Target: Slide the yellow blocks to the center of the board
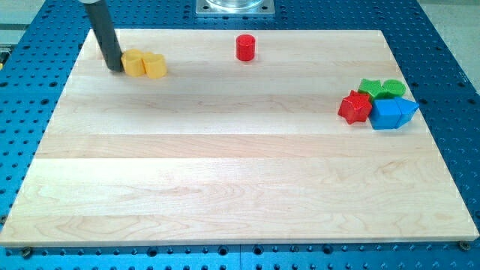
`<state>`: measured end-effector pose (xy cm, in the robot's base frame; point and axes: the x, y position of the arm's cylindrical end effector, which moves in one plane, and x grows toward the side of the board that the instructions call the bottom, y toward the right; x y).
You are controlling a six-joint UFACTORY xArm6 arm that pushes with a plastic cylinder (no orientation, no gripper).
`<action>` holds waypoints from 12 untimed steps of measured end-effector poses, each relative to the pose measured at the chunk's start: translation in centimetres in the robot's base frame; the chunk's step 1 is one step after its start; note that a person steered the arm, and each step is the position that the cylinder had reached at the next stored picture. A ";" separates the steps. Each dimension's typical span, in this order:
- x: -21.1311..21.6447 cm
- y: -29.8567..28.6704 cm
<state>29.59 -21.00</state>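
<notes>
You won't find any words, numbers, labels or signs to read here. The wooden board [240,187], the coloured blocks and the blue table [450,90] around it all have nothing written on them.

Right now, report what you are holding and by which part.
Nothing is held. My tip only rests beside the two yellow blocks, at their left side in the view.

Lab bench: wooden board [240,187] on blue perforated optical table [442,67].
</notes>
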 end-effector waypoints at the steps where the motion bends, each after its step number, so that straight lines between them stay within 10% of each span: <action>1: -0.1 0.6; 12: 7.1 15.5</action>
